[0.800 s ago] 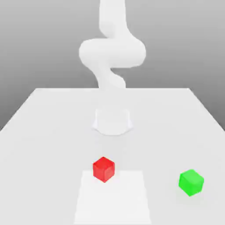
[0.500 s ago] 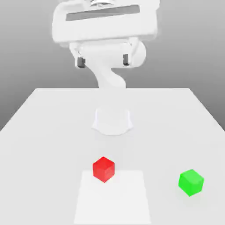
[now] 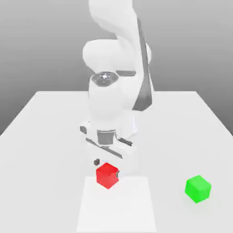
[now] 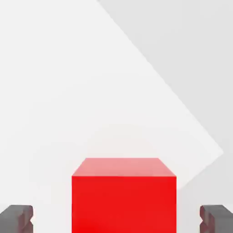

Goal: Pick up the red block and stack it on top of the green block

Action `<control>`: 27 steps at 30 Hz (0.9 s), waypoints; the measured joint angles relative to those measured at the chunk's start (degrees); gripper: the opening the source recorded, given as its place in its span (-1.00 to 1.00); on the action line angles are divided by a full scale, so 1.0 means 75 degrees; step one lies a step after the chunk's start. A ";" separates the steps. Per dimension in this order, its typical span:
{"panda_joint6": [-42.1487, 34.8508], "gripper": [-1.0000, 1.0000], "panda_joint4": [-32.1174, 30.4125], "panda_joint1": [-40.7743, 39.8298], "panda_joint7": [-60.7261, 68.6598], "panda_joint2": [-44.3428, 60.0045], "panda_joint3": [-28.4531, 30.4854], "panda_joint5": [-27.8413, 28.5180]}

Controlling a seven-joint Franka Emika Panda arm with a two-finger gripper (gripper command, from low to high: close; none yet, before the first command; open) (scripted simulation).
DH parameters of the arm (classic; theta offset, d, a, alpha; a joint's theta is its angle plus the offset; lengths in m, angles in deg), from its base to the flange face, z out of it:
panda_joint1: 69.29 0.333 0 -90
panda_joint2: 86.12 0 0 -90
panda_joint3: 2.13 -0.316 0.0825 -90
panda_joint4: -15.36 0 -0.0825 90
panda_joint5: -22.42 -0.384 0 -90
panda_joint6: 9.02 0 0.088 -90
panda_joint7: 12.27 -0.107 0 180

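Note:
The red block (image 3: 108, 175) rests on the white table (image 3: 45, 136), at the far edge of a paler square patch. My gripper (image 3: 108, 167) has come down over it and stands open, one dark fingertip (image 3: 96, 161) on each side. In the hand view the red block (image 4: 124, 195) sits between the two dark pads (image 4: 17, 217), with a gap of table showing on both sides, so nothing is gripped. The green block (image 3: 198, 188) lies apart on the table, toward the exterior view's right.
A paler square patch (image 3: 117, 205) marks the table near its front edge. The white arm (image 3: 116, 91) rises behind the red block and hides its own base. Bare tabletop lies between the two blocks.
The hand has dropped from high above the table down to the red block, and its open fingers now straddle it. Neither block has moved.

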 joint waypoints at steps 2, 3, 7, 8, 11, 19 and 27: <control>0.0002 -1.00 0.0000 0.0000 -0.0002 0.0000 0.0000 0.0002; 0.0005 -1.00 0.0000 0.0000 -0.0007 0.0000 -0.0001 0.0007; 0.0037 -1.00 0.0003 0.0011 -0.0021 0.0032 0.0015 0.0022; -0.0117 -1.00 -0.0021 -0.0053 0.0048 -0.0146 -0.0072 -0.0068; -0.0761 -1.00 -0.0121 -0.0099 0.0260 -0.0887 -0.0209 -0.0359; -0.2333 -1.00 0.0441 0.0584 0.0508 -0.1906 -0.0870 -0.0160; -0.3298 -1.00 0.2280 0.3093 0.1359 -0.1009 -0.2170 -0.0005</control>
